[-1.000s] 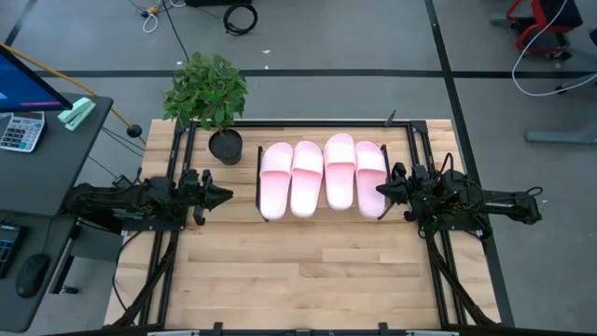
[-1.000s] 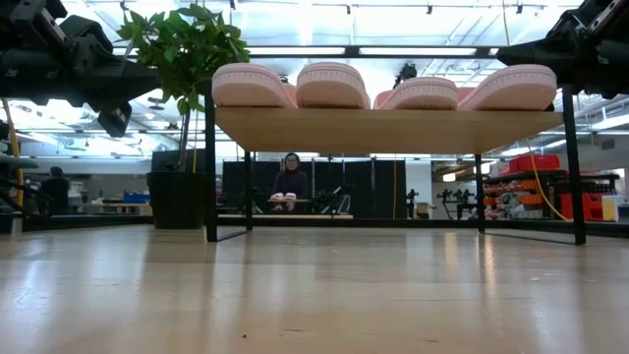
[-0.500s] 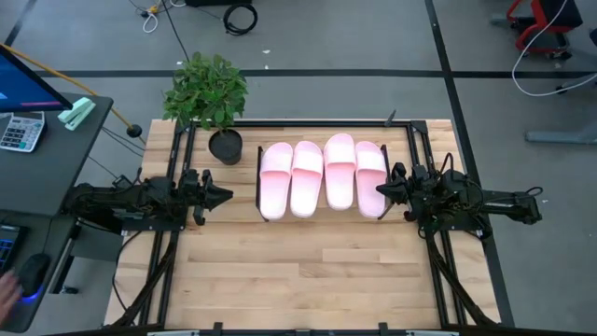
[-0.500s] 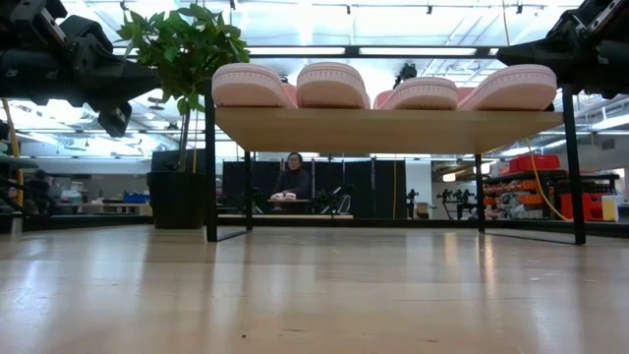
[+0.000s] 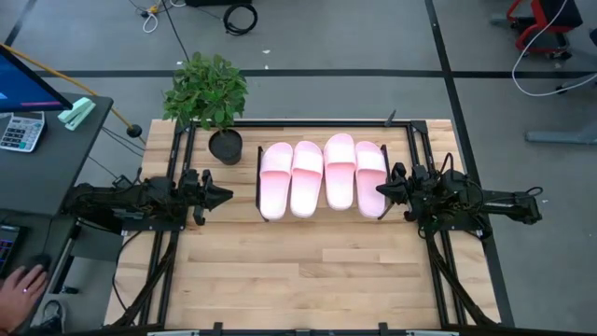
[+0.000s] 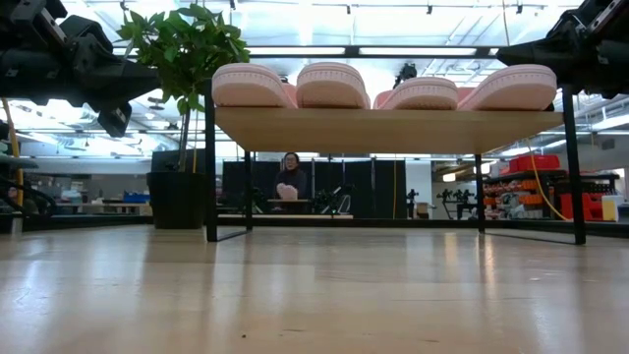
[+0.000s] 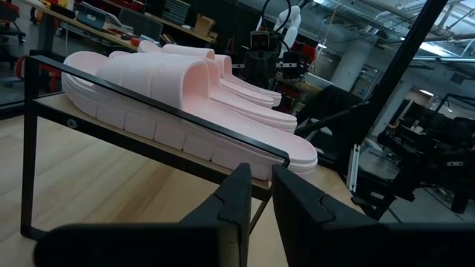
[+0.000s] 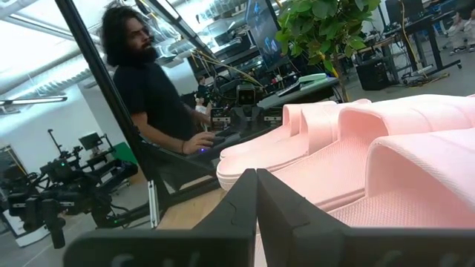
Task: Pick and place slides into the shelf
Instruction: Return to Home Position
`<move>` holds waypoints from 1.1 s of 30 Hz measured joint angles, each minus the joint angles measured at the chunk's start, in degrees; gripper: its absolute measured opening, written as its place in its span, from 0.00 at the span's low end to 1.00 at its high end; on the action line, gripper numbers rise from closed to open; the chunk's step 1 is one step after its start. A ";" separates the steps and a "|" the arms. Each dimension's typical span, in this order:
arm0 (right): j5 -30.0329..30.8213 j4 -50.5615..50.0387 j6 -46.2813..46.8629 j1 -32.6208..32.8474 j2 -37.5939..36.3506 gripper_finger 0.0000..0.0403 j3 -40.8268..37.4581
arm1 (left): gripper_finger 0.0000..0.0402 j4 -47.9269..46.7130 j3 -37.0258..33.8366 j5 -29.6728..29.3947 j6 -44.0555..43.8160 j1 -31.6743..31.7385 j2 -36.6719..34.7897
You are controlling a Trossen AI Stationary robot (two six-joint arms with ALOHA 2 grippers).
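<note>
wide wooden table point(image 5: 308, 280) first, and near its back edge sits the shelf point(image 6: 393, 130), the slanted light board in its thin black frame. all four pink slides point(image 5: 308, 177) are on the shelf, folks, lined up side by side across the board, touching or just about, and from the low view they sit up on top with nothing hanging off. no slide lies anywhere off the shelf, so the placing looks finished to me; all that seems left is getting the arms parked. and they look close to it: the left gripper point(image 5: 226, 195) hovers just off the shelf's left end, fingers drawn together bar a thin slit, holding nothing, while the right gripper point(image 5: 380, 189) hangs at the shelf's right end, right beside the outermost slide, fingers pressed together and empty too. that right one is the tight spot, a careless swing could nudge the end slide. off the shelf's back left corner stands a potted plant point(image 5: 207, 89), clear of both arms. well left of the shelf a person's hand point(image 5: 23, 280) rests by a desk, a calculator point(image 5: 20, 131) further back on it.
</note>
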 joint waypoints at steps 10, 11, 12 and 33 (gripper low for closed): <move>0.00 -0.02 0.00 0.00 0.00 0.03 0.00 | 0.14 0.00 0.00 -0.02 0.02 0.00 0.00; 0.01 0.00 0.00 0.00 0.00 0.03 0.00 | 0.14 0.00 0.00 -0.02 0.03 -0.01 0.00; 0.01 -0.01 0.00 0.00 0.00 0.03 0.00 | 0.14 0.00 0.00 0.00 0.01 0.00 0.00; 0.02 0.00 0.00 0.00 0.00 0.03 0.00 | 0.14 0.00 0.00 -0.01 0.00 0.01 -0.01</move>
